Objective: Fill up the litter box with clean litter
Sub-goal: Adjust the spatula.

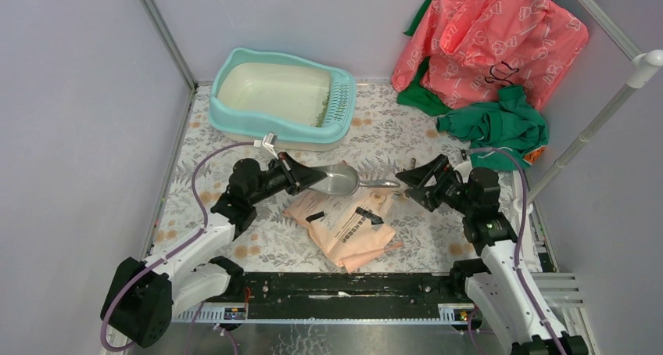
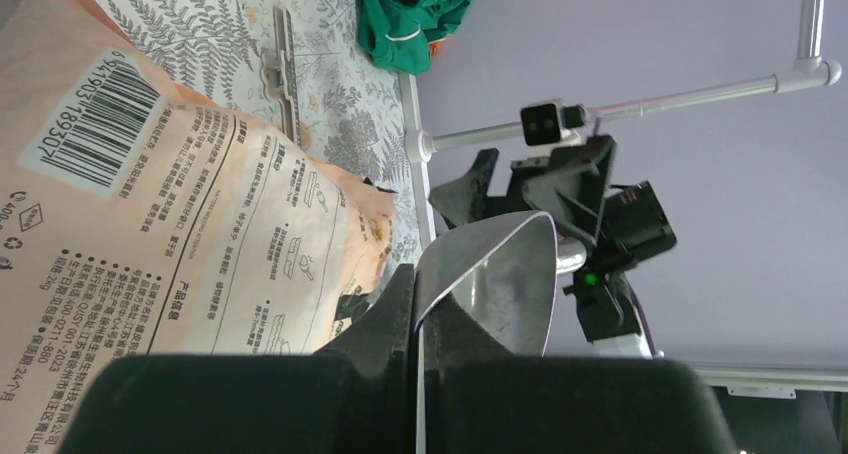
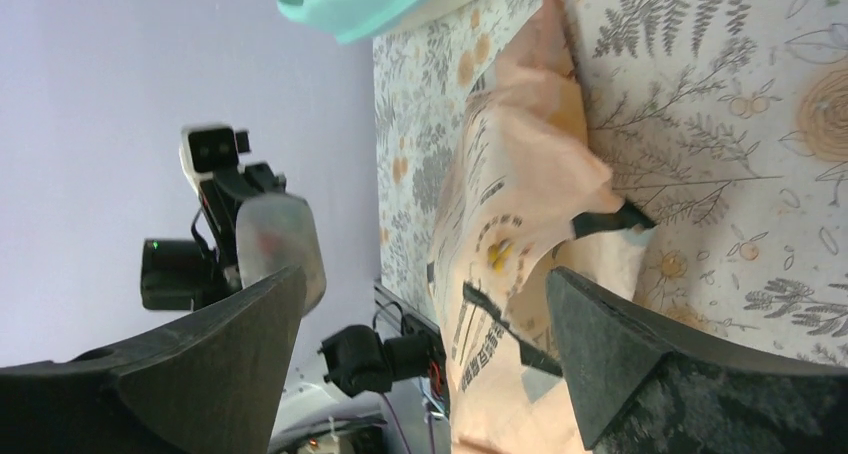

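Arms reach inward, well above bag [image 1: 348, 230]; left jaws clamp scoop [image 1: 342, 181], right jaws spread near handle.

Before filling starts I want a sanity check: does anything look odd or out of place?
The left gripper clamps the grey scoop by its bowl rim, not its handle. The peach bag lies flat and crumpled, not upright.

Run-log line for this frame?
left gripper: shut on scoop rim | right gripper: open by scoop handle | litter box: nearly bare | bag: lying flat
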Robot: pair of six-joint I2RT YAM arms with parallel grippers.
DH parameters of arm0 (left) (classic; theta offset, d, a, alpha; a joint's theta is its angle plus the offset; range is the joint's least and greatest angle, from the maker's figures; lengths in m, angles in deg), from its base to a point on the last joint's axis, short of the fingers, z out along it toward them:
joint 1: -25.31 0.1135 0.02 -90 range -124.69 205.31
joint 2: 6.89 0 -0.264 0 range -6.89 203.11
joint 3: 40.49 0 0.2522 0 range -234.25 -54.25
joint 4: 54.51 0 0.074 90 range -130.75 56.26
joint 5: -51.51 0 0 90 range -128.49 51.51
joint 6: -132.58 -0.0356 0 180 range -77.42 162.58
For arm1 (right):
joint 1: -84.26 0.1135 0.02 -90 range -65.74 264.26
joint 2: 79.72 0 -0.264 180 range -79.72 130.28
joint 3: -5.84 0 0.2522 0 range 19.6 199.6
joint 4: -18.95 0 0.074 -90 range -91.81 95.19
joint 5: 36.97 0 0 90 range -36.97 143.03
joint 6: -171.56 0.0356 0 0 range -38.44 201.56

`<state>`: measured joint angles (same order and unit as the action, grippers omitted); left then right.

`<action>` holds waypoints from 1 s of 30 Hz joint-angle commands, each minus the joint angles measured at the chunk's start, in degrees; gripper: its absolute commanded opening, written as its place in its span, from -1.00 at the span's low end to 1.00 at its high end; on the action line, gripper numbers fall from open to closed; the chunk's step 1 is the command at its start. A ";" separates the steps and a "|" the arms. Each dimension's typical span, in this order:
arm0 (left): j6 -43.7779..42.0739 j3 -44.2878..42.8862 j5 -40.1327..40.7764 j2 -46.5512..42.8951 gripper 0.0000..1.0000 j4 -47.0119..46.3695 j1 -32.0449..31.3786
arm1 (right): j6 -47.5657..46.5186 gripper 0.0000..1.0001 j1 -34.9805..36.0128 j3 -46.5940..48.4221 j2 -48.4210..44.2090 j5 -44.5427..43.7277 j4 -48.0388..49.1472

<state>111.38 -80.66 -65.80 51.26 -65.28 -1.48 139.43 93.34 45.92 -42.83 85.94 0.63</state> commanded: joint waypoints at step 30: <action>1.37 2.09 -7.57 9.79 -1.00 -15.75 9.73 | 12.72 0.62 4.35 5.00 25.68 14.10 36.35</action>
<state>112.62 -77.47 -73.04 61.64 -76.80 8.12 154.29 94.87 48.00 -18.66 102.86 36.81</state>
